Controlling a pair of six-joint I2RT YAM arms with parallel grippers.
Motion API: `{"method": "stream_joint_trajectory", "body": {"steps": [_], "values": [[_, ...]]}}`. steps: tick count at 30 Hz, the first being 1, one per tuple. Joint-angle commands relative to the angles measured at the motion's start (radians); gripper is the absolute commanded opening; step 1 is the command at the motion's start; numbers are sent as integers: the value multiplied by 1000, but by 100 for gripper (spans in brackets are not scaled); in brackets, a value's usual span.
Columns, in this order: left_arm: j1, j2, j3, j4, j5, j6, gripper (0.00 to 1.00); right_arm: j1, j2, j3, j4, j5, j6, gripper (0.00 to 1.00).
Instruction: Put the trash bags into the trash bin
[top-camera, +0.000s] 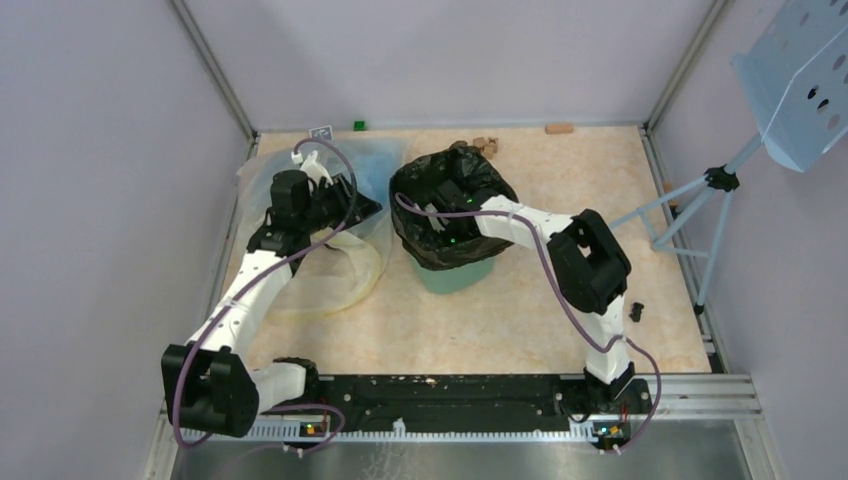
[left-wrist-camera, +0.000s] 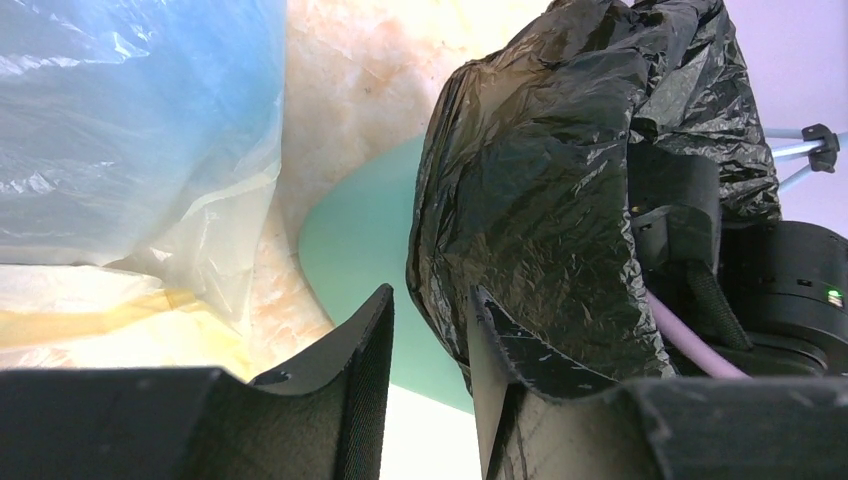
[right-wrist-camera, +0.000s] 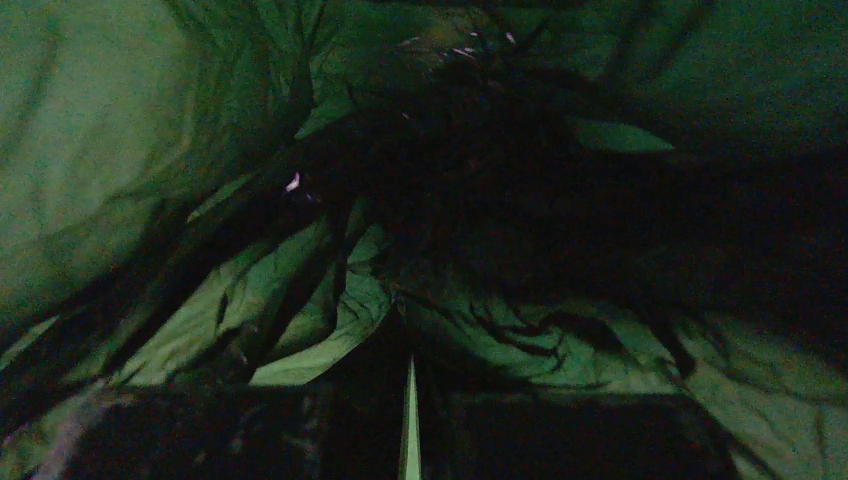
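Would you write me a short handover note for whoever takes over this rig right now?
Left gripper: mostly shut, beside the bag's hanging edge, outside the bin.
Right gripper: shut, down inside the bag; whether it pinches plastic cannot be seen.
Bag: draped over the mouth of the bin, with plastic hanging outside the rim.
Bin: upright, next to the clear bag.
Done: bag is on the bin.
Left: probably tuck the overhang inside.

Your left arm (top-camera: 245, 290) and right arm (top-camera: 520, 228): white links between bulky black joint housings. Lilac cable (left-wrist-camera: 683, 338) loops along each. Fingers (left-wrist-camera: 362, 360) of left gripper (left-wrist-camera: 432, 298) black, tapered.
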Motion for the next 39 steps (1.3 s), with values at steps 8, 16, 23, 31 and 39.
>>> {"method": "stream_joint_trajectory", "body": {"steps": [8, 16, 23, 31, 39], "values": [[2, -42, 66, -10, 4, 23, 38, -4, -133, 19, 2, 82, 7, 0], [2, -73, 81, -33, -41, 52, 39, -61, -64, 93, 15, 16, 55, 0], [2, -60, 127, -12, -80, 78, 41, -103, -6, 153, 22, 13, 83, 0], [3, -12, 203, -28, -52, 85, 42, -105, -40, 139, 10, -7, 93, 0], [3, -45, 197, -63, -66, 105, 47, -82, -139, 85, 0, -54, 107, 0]]}}
